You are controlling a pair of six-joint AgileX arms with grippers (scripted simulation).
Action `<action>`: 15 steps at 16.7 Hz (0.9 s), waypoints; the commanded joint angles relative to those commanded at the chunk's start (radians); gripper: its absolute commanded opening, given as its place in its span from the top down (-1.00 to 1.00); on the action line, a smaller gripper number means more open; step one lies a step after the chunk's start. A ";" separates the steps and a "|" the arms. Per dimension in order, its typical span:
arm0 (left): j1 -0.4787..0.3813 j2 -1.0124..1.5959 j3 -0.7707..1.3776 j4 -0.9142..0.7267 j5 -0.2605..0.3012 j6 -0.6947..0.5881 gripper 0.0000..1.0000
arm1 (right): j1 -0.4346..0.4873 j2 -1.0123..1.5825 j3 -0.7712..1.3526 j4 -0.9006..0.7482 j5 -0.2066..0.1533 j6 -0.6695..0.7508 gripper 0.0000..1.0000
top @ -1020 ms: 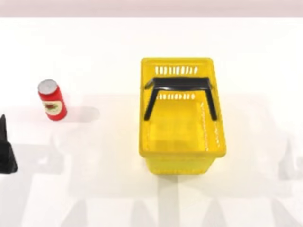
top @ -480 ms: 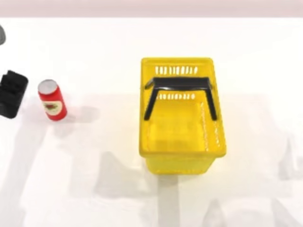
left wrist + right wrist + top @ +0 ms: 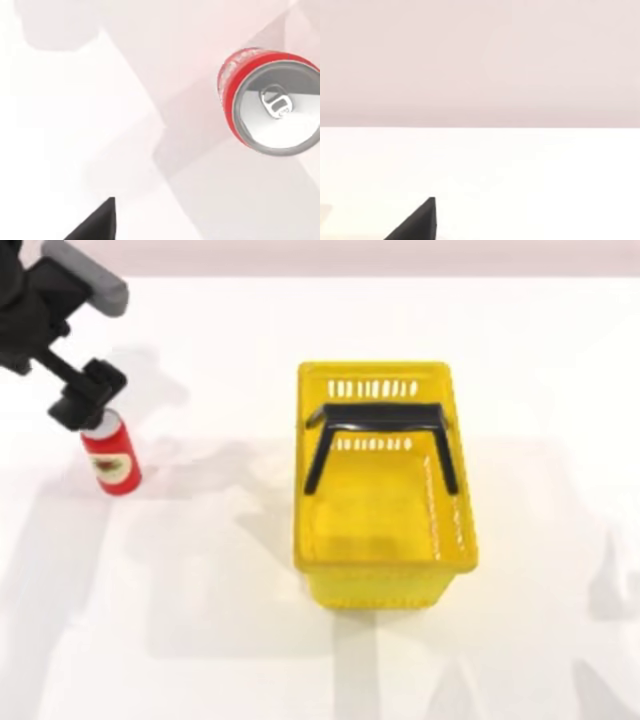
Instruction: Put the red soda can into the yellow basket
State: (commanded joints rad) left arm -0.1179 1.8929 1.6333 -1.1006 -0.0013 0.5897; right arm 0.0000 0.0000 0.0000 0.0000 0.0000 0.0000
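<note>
Left gripper (image 3: pixel 88 400) now up over the far-left table, swung in from the left edge moments ago, hovering just above the red soda can (image 3: pixel 111 456). Finger spread impossible to tell. Can upright, untouched, directly beneath the tool; yellow basket (image 3: pixel 385 565) well off to its right. Descent and grasp probably next. Right arm out of sight, parked.

The left arm (image 3: pixel 50 300) reaches in from the tabletop's far-left corner, its left gripper (image 3: pixel 88 400) pointing down near the left edge.

No readable text; red soda can (image 3: pixel 112 458) label emblem illegible.
</note>
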 joint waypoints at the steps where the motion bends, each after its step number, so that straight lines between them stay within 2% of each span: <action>1: -0.005 0.071 0.059 -0.039 0.000 0.022 -1.00 | 0.000 0.000 0.000 0.000 0.000 0.000 -1.00; 7: -0.024 0.281 0.234 -0.163 0.004 0.091 -1.00 | 0.000 0.000 0.000 0.000 0.000 0.000 -1.00; 12: -0.019 0.281 0.228 -0.157 0.004 0.091 -1.00 | 0.000 0.000 0.000 0.000 0.000 0.000 -1.00; 15: -0.022 0.292 0.173 -0.091 0.004 0.093 -1.00 | 0.000 0.000 0.000 0.000 0.000 0.000 -1.00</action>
State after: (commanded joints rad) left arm -0.1398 2.1850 1.8065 -1.1915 0.0029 0.6828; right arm 0.0000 0.0000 0.0000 0.0000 0.0000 0.0000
